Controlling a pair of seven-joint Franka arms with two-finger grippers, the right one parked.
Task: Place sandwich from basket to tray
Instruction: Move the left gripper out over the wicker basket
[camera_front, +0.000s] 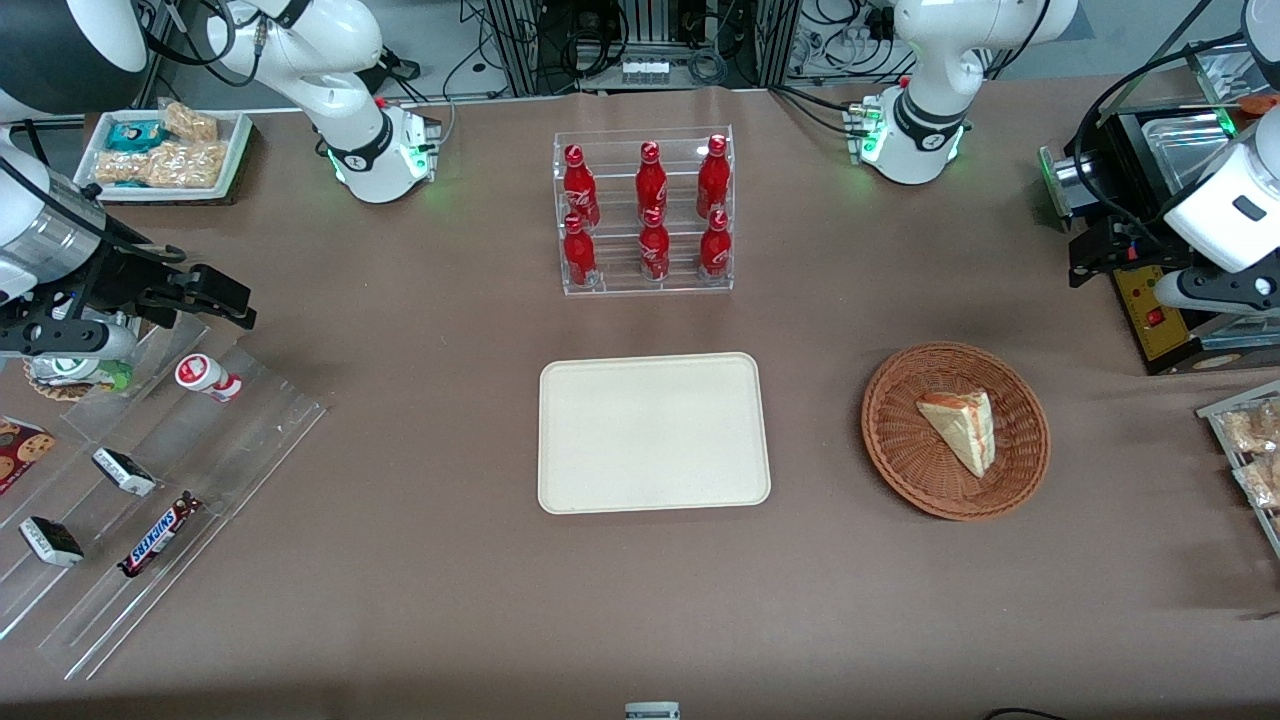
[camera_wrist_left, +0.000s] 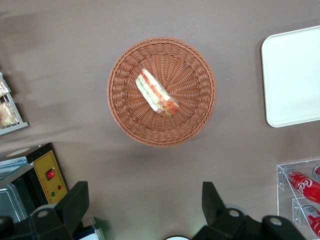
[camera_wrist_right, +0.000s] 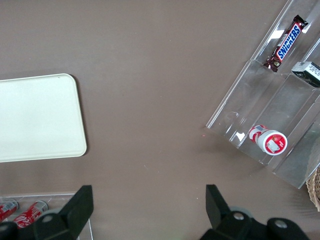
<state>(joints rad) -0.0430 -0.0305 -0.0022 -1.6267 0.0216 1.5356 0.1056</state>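
Wide open above the table near the basket (camera_wrist_left: 161, 91), the tool (camera_wrist_left: 145, 205) should pinch the soft, light, slippery-wrapped sandwich (camera_wrist_left: 157, 93) gently across its flat bread faces.

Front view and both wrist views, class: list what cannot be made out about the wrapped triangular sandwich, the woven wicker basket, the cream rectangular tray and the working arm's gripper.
- Wrapped triangular sandwich: underside hidden against woven wicker basket.
- Cream rectangular tray: cut off by the left wrist view's edge.
- Gripper: open above the table; front view shows its fingers, the arm above cut by the edge.
- Red bottles: labels too small in the front view.
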